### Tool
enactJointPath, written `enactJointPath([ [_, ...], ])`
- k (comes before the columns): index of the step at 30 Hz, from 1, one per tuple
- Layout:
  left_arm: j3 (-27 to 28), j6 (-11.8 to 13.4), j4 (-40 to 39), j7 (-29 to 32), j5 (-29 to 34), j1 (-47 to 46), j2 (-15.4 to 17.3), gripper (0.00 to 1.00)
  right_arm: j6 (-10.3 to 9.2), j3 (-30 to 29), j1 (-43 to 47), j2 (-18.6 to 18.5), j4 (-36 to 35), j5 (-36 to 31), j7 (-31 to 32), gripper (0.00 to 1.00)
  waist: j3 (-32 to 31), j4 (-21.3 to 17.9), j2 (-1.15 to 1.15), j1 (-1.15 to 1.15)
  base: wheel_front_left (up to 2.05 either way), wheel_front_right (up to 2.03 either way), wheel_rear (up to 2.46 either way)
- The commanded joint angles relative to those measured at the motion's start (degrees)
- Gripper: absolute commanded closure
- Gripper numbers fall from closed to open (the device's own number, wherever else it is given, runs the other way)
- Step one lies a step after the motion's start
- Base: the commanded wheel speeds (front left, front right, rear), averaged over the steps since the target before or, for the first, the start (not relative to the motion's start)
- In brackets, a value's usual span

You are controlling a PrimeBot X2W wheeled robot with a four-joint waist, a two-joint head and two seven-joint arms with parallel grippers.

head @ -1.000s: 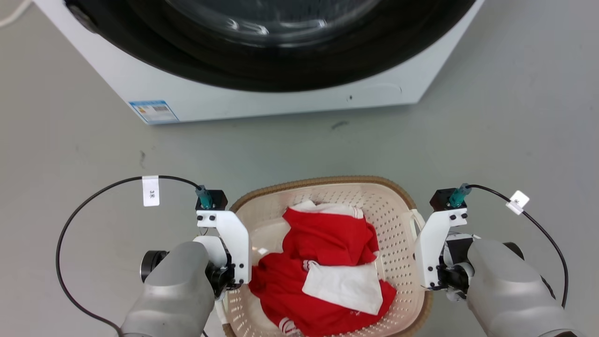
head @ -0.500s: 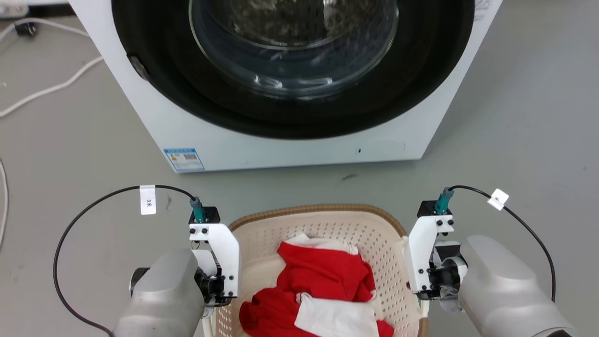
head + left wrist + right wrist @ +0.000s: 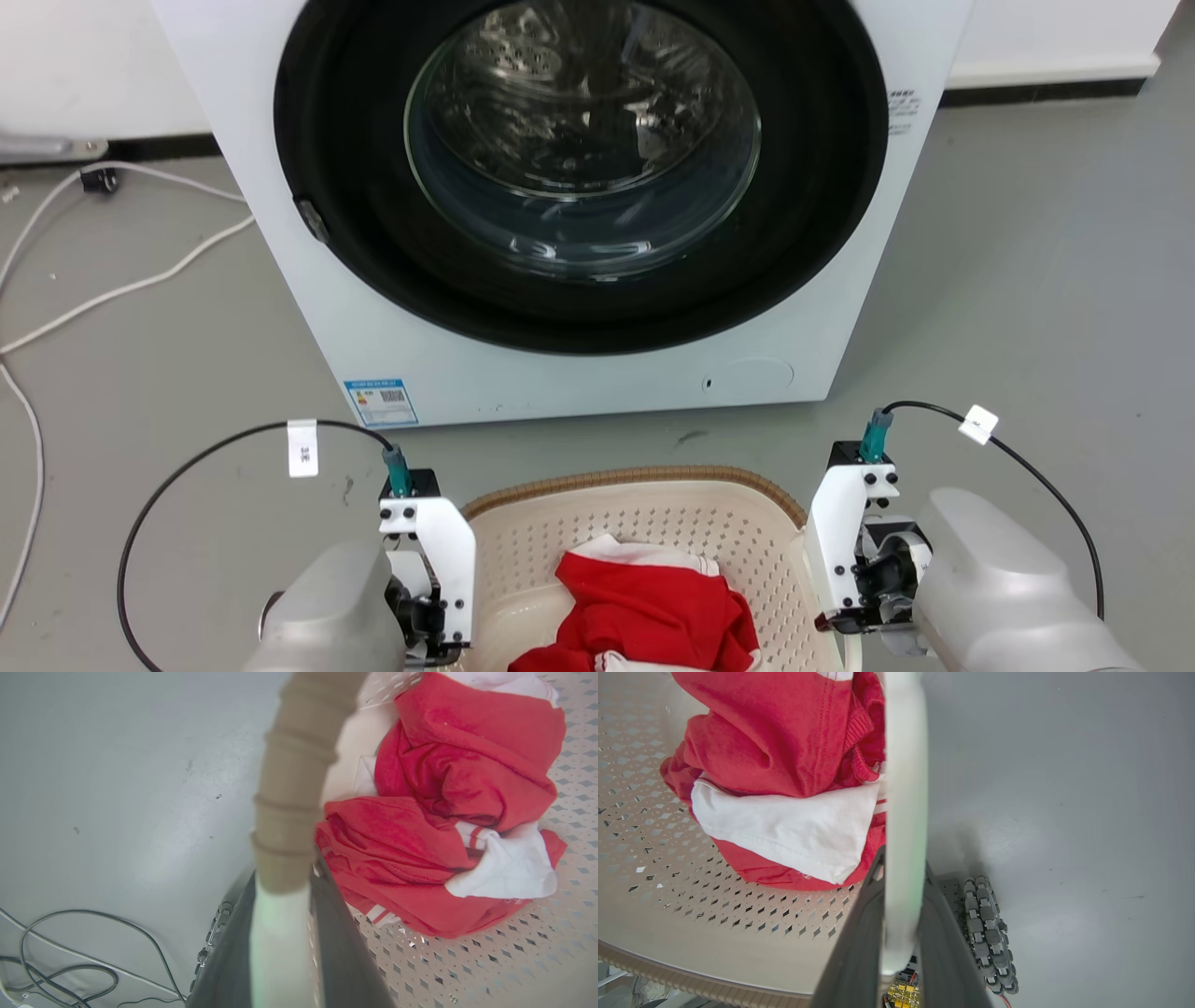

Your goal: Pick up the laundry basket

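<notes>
The laundry basket [image 3: 635, 478], cream with a brown woven-look rim, hangs between my two wrists at the bottom of the head view. It holds red and white clothes [image 3: 653, 607]. My left gripper [image 3: 285, 882] is shut on the basket's white left handle [image 3: 275, 942], just below the brown rim [image 3: 289, 765]. My right gripper [image 3: 903, 868] is shut on the white right handle [image 3: 903, 788]. The perforated basket wall [image 3: 691, 933] and the clothes [image 3: 784, 742] lie to the inside of it. In both wrist views the grey floor lies well below the basket.
A white washing machine [image 3: 579, 383] with a round dark door [image 3: 579, 140] stands close ahead. White cables [image 3: 121, 280] trail over the floor at the left, and dark cables [image 3: 70, 952] lie below my left wrist. My base's roller wheel [image 3: 990, 933] shows below the right handle.
The whole head view has shifted as the camera moved: more of the washing machine shows, and basket and wrists sit lower in the picture. Both grippers keep their hold on the handles.
</notes>
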Motion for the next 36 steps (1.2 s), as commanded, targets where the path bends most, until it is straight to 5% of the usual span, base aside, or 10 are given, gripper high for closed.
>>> enactJointPath([
  [1,-0.4,-0.8,-0.3,0.3,-0.2,1.5,-1.0,1.00,0.02,0.3,0.2,0.7,-0.3,0.7,0.3,1.00,-1.4,-0.2,-0.01,0.01,0.00,0.00,0.00],
  [36,-1.3,0.5,-0.3,-0.6,-2.1,2.9,-2.1,1.00,0.02,2.6,-0.2,0.8,1.1,2.2,-2.9,1.00,-3.8,-0.2,-0.01,0.01,0.00,0.00,0.00],
])
